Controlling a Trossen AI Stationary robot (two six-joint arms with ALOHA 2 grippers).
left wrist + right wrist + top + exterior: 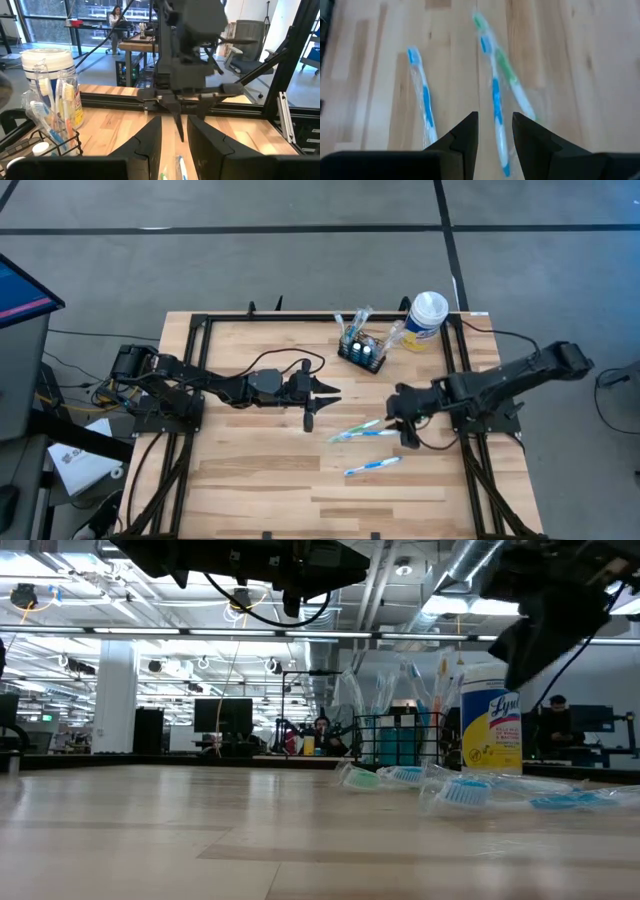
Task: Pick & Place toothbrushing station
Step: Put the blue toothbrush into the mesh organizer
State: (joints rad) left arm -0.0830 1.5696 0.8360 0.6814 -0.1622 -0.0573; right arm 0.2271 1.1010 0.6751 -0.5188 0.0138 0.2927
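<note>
Meanwhile, the right gripper [495, 131] hovered narrowly parted over a blue wrapped plastic toothbrush [497, 107], while the left gripper [174, 137], slightly parted and empty, waited mid-table.

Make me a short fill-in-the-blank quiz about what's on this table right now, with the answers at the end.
1. Loose on the wood lie ____ wrapped toothbrushes.
2. The black mesh caddy stands beside a white-lidded ____.
3. The right gripper hangs with its jaws straddling a ____ toothbrush.
4. The left gripper holds ____.

Answers: three; canister; blue; nothing
</note>
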